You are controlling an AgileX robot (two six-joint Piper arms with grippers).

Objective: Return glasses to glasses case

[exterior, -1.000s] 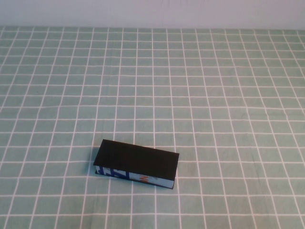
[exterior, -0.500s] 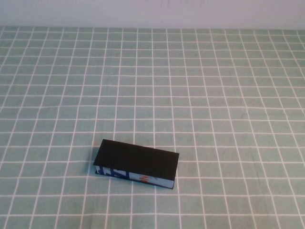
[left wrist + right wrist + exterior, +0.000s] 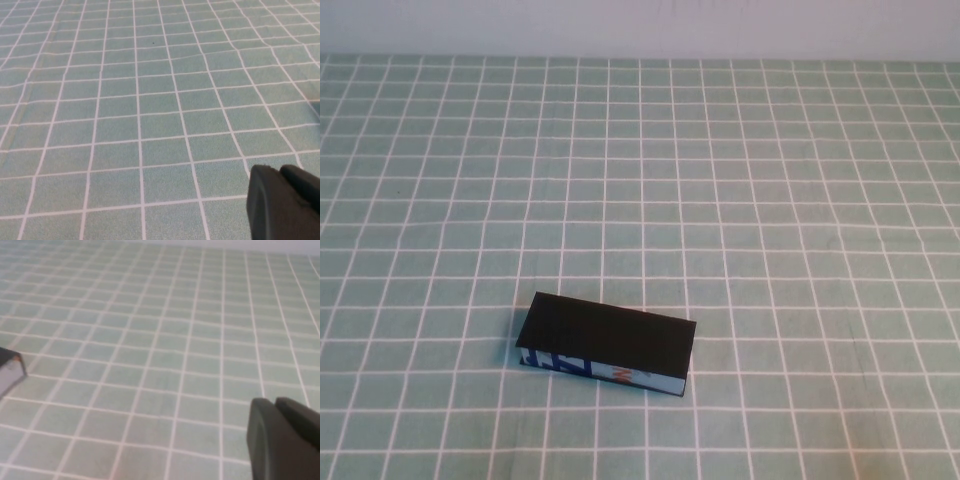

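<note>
high: raised, angled down | wrists: low, near cloth

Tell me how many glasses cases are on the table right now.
1. The glasses case lies closed, near the table's front, slightly left of centre. No glasses show; possibly inside. Left gripper and right gripper hang above bare cloth.

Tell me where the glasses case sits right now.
In the high view the glasses case lies closed on the green checked cloth, near the front edge and slightly left of centre. Its corner shows in the right wrist view; neither gripper touches it.
</note>
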